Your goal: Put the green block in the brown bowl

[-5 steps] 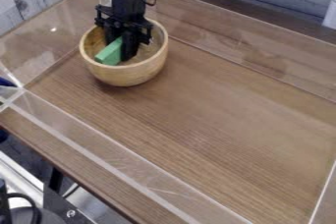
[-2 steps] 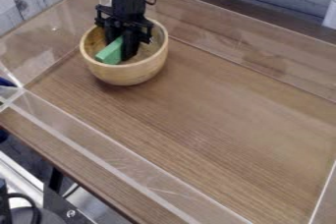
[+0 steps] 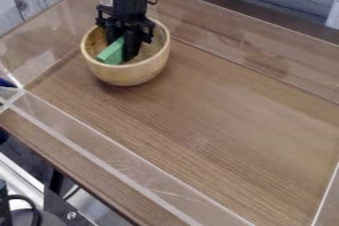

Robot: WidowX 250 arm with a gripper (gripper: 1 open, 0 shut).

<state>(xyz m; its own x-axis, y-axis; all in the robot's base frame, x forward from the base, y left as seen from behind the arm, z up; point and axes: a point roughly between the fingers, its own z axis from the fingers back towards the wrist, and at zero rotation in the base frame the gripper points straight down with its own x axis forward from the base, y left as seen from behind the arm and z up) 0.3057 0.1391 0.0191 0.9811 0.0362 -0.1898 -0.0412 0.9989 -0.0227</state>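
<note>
In the upper left of the frame our gripper (image 3: 129, 40) reaches down into the brown bowl (image 3: 125, 55), jaws pinching the green block (image 3: 114, 52). If we lift before letting go, we could drag the block out or tip the bowl.

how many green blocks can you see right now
1. The green block sits inside the brown bowl at the table's far left, under the gripper. Others could hide behind it.
</note>
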